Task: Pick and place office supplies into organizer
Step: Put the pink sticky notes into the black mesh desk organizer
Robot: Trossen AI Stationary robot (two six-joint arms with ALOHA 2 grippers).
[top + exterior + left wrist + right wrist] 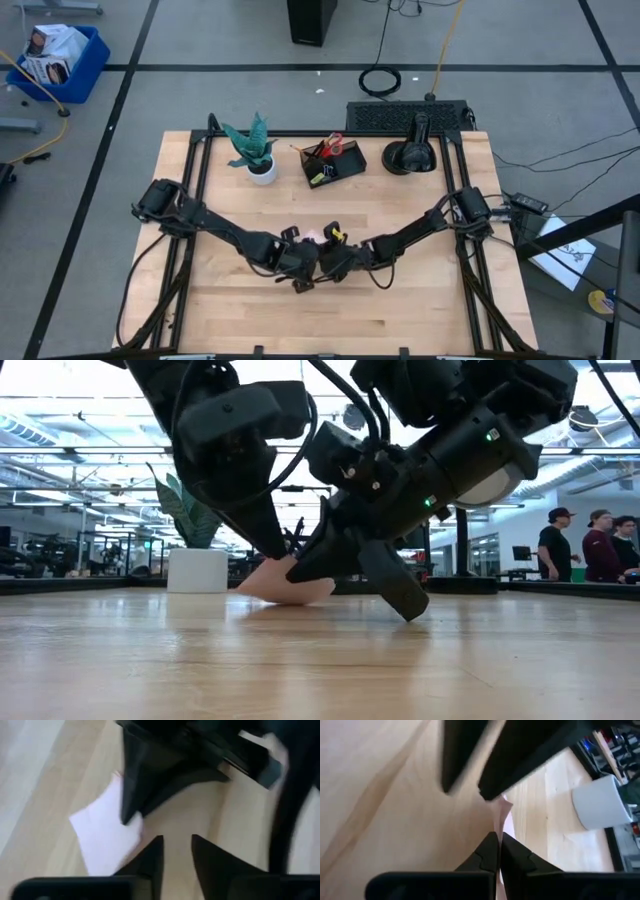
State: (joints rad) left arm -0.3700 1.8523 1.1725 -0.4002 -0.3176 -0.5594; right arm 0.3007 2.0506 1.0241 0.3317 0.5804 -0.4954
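From above, the 2 grippers meet mid-table over the pink sticky-note pad [318, 238], well short of the organizer [335, 161] — low view: pad [290, 585] on the wood; left gripper [176, 851] slightly parted beside it; right gripper [499, 846] pinching its edge

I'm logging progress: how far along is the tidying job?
Done: scissors and pens already stand in the organizer. In hand: the right tool is shut on the pink sticky-note pad at mid-table, with the left tool slightly open beside it. Left: carrying the pad to the organizer.
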